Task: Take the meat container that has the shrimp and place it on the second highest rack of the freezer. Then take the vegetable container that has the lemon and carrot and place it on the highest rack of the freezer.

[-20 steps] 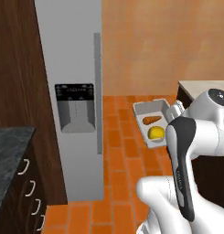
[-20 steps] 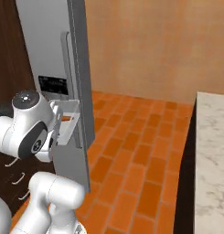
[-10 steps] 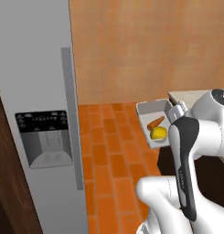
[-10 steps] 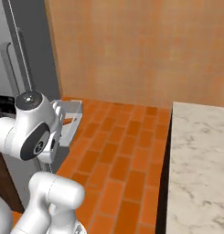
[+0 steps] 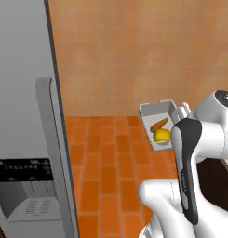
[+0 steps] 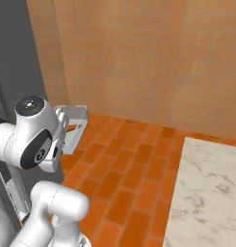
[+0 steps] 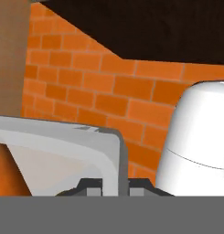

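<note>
Hand [image 7: 109, 185] clenched on rim of veg container [image 5: 152, 116], held in air over brick floor [image 5: 106, 162] w/ lemon [image 5: 162, 135] + carrot [image 5: 159, 124] inside, right of freezer [image 5: 27, 116].

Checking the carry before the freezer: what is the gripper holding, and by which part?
The gripper is shut on the rim of the vegetable container, which holds the lemon and carrot.
</note>
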You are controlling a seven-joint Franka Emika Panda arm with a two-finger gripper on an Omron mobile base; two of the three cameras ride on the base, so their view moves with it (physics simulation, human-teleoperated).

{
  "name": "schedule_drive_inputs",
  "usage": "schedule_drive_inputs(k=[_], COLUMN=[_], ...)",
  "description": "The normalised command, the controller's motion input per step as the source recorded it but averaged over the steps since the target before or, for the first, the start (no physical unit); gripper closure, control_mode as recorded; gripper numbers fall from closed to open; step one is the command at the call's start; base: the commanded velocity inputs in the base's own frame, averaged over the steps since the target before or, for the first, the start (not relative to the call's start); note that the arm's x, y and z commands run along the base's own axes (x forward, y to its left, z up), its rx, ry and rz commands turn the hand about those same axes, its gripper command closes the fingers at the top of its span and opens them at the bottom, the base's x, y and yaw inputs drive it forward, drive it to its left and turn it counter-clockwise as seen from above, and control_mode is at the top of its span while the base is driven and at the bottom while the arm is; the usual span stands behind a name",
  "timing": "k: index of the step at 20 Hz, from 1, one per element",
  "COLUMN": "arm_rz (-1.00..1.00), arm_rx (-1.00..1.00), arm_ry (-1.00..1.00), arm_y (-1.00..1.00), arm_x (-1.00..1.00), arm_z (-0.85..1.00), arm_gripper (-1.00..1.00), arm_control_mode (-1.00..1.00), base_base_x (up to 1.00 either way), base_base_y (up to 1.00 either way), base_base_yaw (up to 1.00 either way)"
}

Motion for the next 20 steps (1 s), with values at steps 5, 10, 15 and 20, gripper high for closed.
schedule_drive_inputs(k=[5,10,15,20], arm_rz=[0.0,0.0,0.0,0.0], arm_rx=[0.0,0.0,0.0,0.0], arm_ry=[0.0,0.0,0.0,0.0], arm_y=[0.0,0.0,0.0,0.0], arm_x=[0.0,0.0,0.0,0.0], arm_z=[0.0,0.0,0.0,0.0], arm_gripper=[1.0,1.0,1.0,1.0], arm_control_mode=[1.0,1.0,1.0,1.0], base_base_x=[1.0,1.0,0.99,0.58], base_base_y=[-0.52,-0.44,-0.36,-0.49], base_base_yaw=[0.61,0.71,0.64,0.69])
